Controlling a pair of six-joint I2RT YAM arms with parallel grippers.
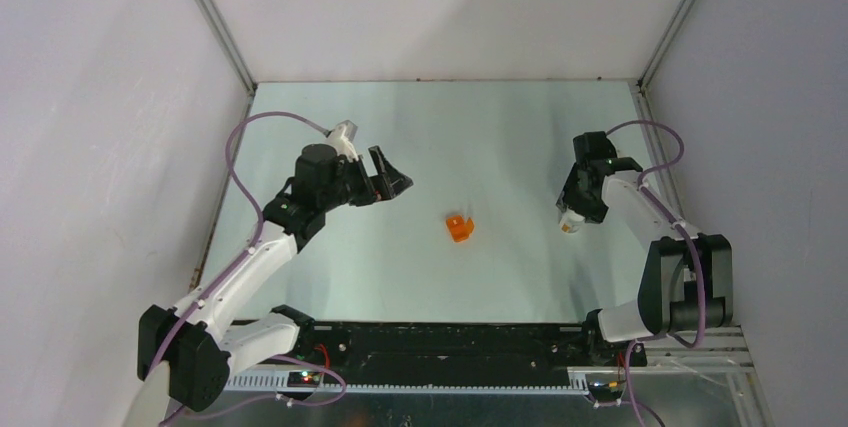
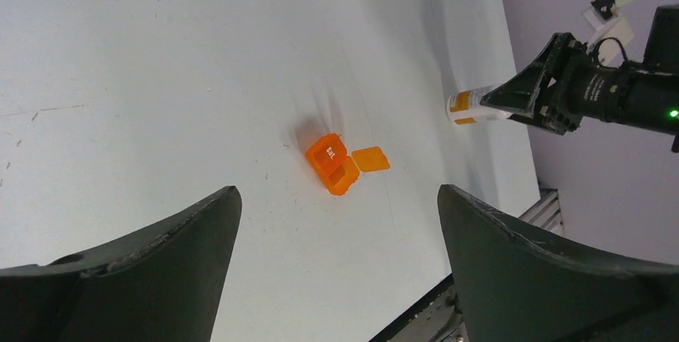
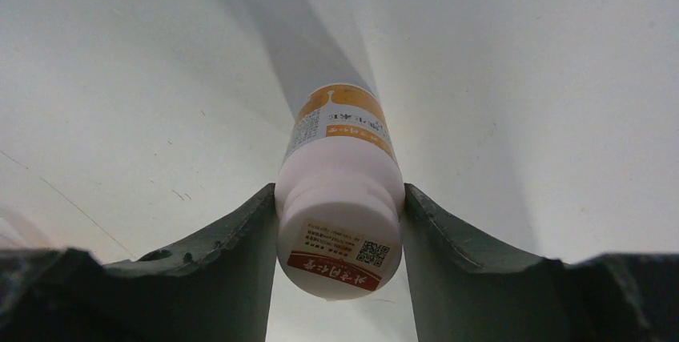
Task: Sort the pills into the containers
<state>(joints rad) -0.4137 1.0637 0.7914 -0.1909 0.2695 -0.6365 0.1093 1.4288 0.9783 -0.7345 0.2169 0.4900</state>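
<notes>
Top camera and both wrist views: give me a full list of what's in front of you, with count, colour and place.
pill bottle: one, white with orange and red label, right side of table, between the right gripper's fingers
orange box: one, translucent orange, a lid flap open, table centre, standing free
loose pills: none that I can make out
table: one, pale grey-green, under everything
left gripper: one, black, open, above table left of centre
right gripper: one, black, closed on the pill bottle
</notes>
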